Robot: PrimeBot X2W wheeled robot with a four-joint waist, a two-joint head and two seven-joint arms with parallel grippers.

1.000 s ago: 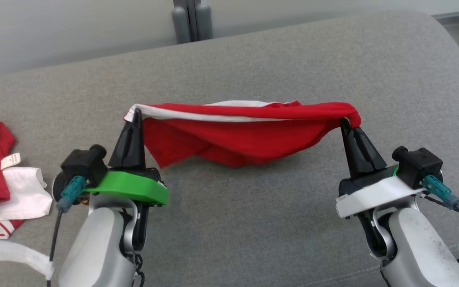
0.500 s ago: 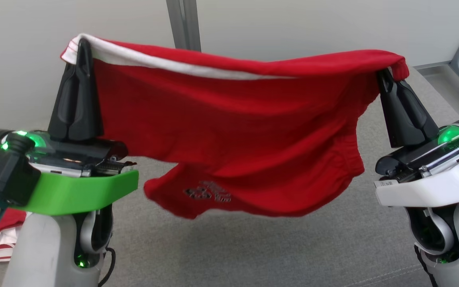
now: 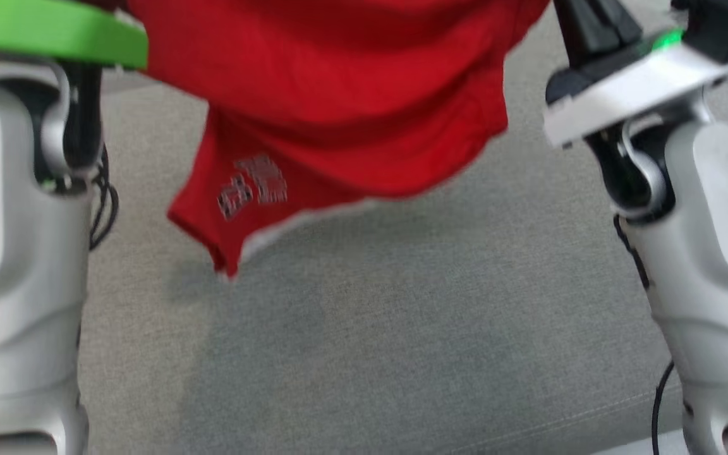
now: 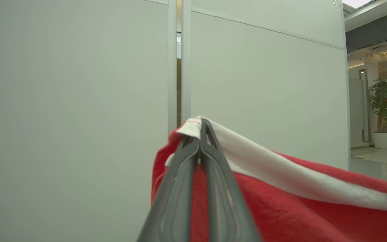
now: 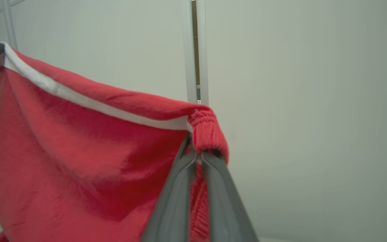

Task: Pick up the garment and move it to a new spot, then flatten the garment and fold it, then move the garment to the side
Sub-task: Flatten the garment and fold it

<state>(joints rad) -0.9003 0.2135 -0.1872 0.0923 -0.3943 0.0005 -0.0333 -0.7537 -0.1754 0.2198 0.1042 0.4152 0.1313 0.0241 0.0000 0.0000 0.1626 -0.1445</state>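
Garment (image 3: 339, 95) lifted clear for transfer, the first step of the task. The left hand (image 4: 201, 126) is clenched on one upper corner, its two dark fingers pressed together over the white band (image 4: 281, 178) that runs along the top edge. The right hand (image 5: 197, 153) is likewise clenched on the opposite corner, just below a gathered, ribbed end (image 5: 208, 134). The red cloth hangs slack between the two hands, its lowest corner above the grey upholstered surface (image 3: 364, 354) and apparently not touching it. Flattening is judged not yet begun. The next move calls for both hands to travel together to the chosen spot with the top edge taut, then descend so the lower hem lands first. A pale printed mark (image 3: 253, 186) sits near the hanging corner; blur leaves it unreadable, and no other writing can be made out.
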